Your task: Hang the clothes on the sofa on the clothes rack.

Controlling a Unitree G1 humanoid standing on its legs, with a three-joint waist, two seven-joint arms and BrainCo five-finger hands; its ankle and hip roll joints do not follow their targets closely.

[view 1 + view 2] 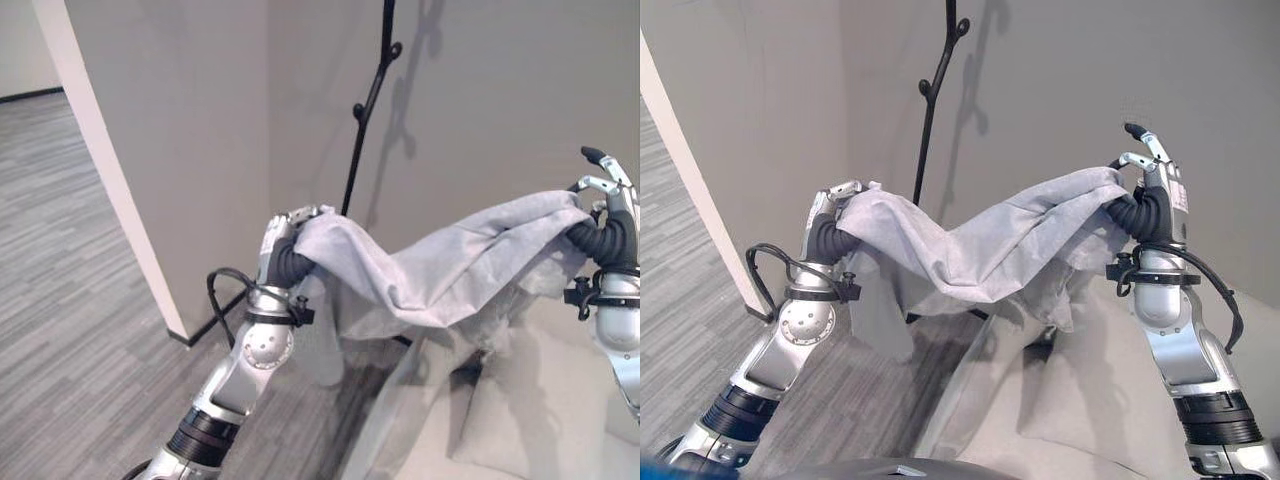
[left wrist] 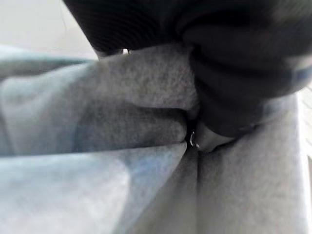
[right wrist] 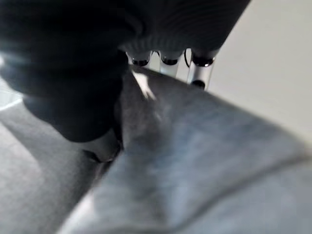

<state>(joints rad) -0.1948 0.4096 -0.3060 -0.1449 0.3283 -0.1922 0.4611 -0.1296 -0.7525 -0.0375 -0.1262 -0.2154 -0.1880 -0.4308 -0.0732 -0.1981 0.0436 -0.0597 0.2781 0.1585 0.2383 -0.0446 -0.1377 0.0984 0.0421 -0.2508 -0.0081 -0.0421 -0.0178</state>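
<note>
A light grey garment hangs stretched between my two raised hands and sags in the middle, its lower folds trailing toward the sofa. My left hand is shut on the garment's left end, with cloth bunched under its dark cover. At the right, my right hand pinches the other end between thumb and fingers, one finger pointing up. The black clothes rack, a thin pole with short hooks, stands behind the garment against the wall, beyond and between the hands.
A pale wall corner juts out at the left, close to my left arm. Grey striped carpet runs along the left side. The light sofa fills the lower right below the garment.
</note>
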